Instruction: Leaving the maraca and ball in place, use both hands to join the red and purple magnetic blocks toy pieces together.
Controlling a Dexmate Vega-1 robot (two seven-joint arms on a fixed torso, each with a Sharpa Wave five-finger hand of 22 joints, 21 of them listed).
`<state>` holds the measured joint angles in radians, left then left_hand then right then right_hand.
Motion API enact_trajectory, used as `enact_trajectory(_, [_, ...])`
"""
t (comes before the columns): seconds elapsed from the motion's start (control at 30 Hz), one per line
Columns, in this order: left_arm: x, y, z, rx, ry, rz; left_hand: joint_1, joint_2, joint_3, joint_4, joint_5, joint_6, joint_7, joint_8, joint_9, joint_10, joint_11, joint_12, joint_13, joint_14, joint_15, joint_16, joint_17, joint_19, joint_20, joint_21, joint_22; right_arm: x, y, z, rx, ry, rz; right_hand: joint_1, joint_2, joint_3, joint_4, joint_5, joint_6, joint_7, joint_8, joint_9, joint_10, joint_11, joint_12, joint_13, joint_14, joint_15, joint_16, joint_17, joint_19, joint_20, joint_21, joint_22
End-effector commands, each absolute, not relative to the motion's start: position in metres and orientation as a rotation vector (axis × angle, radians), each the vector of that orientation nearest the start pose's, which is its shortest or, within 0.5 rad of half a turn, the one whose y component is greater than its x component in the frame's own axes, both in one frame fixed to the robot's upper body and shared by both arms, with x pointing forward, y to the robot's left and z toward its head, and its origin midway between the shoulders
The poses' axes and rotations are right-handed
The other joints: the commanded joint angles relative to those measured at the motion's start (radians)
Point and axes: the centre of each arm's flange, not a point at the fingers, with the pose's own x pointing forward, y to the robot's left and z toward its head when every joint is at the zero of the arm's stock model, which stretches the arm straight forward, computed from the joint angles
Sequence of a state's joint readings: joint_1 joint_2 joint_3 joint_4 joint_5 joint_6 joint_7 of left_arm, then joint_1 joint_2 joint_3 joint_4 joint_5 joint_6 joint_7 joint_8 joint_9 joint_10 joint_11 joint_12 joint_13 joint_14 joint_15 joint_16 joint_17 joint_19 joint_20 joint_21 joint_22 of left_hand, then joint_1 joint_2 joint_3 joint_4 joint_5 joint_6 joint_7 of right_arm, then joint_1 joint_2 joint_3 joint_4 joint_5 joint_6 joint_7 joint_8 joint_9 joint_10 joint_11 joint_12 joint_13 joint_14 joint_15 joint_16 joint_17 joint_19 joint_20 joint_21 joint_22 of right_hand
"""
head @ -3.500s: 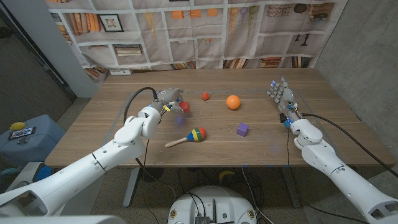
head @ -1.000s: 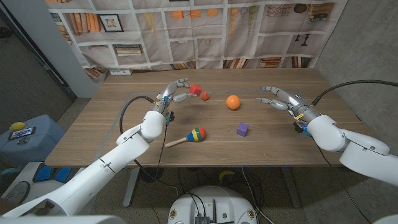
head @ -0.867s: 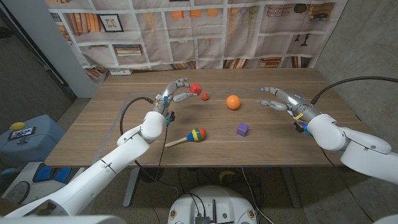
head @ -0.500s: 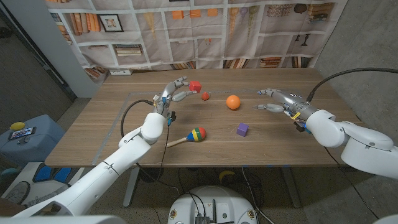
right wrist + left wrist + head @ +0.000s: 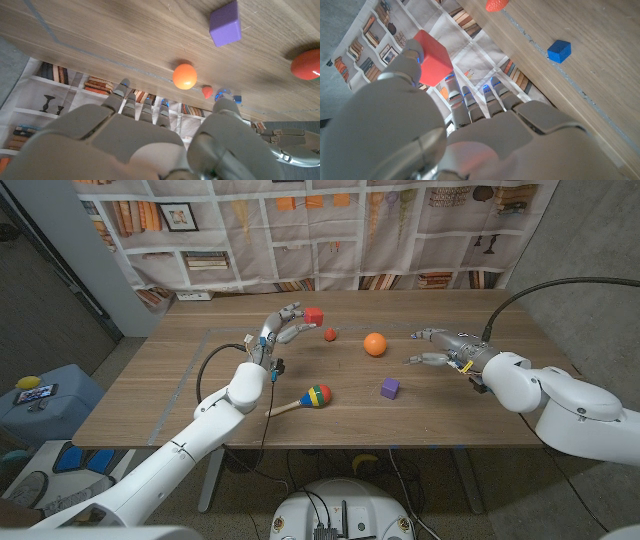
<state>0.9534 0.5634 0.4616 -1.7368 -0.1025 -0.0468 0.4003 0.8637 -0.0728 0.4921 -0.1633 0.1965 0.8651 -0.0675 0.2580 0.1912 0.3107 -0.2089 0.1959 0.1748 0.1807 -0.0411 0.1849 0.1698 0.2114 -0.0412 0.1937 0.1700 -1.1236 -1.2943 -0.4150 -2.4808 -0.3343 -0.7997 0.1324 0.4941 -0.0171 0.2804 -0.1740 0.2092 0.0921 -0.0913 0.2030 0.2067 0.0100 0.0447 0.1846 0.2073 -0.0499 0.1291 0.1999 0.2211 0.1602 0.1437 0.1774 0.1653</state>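
While left hand (image 5: 281,327) pinches red block (image 5: 314,316), purple block (image 5: 390,388) lies apart.

No legible text, label, brand, number or sign on anything in these views

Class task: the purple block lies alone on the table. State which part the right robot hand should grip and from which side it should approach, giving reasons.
Grip the purple block across two opposite upright faces, coming down from above. It is a small cube resting flat on the table, so only the top and sides are free. The maraca and orange ball lie apart from it, leaving room around it. The right robot hand hovers open nearby.
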Motion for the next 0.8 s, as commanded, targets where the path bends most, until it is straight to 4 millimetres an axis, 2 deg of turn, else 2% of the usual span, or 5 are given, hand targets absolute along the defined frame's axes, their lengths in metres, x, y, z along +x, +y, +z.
enact_trajectory(0.03, [0.589, 0.200, -0.005, 0.361, -0.729, -0.044, 0.009, 0.017, -0.004, 0.000, 0.008, 0.103, -0.018, 0.004, -0.001, 0.007, 0.001, -0.001, 0.001, 0.004, -0.070, -0.002, 0.002, 0.006, 0.002, 0.004, 0.004, 0.452, -0.233, -0.011, -1.575, -0.152, 0.002, 0.016, -0.014, 0.006, -0.002, 0.006, -0.007, 0.005, 0.004, 0.004, -0.010, 0.008, 0.000, 0.003, -0.002, 0.010, 0.000, 0.004, 0.003, 0.012, 0.004, 0.003])
enact_trajectory(0.43, [0.597, 0.196, -0.008, 0.347, -0.705, -0.100, 0.008, 0.021, -0.008, 0.000, 0.009, 0.103, -0.016, -0.002, 0.000, 0.012, 0.003, 0.000, 0.001, 0.004, -0.068, -0.003, 0.002, 0.006, 0.002, 0.003, 0.005, 0.454, -0.216, -0.015, -1.649, -0.081, 0.007, 0.021, -0.025, 0.007, 0.001, 0.010, -0.003, 0.016, 0.013, 0.010, -0.031, 0.022, 0.000, 0.006, -0.007, 0.018, 0.003, 0.007, 0.000, 0.019, 0.005, 0.004])
enact_trajectory(0.8, [0.600, 0.193, -0.009, 0.352, -0.688, -0.117, 0.007, 0.025, -0.013, 0.001, 0.009, 0.103, -0.015, -0.007, 0.001, 0.013, 0.003, -0.001, 0.001, 0.006, -0.066, -0.002, 0.002, 0.005, 0.003, 0.003, 0.005, 0.463, -0.203, -0.026, -1.681, -0.047, 0.023, 0.046, -0.023, 0.020, -0.002, 0.019, 0.014, 0.021, 0.027, 0.016, -0.040, 0.031, 0.005, 0.010, -0.010, 0.022, 0.006, 0.009, -0.002, 0.020, 0.006, 0.004])
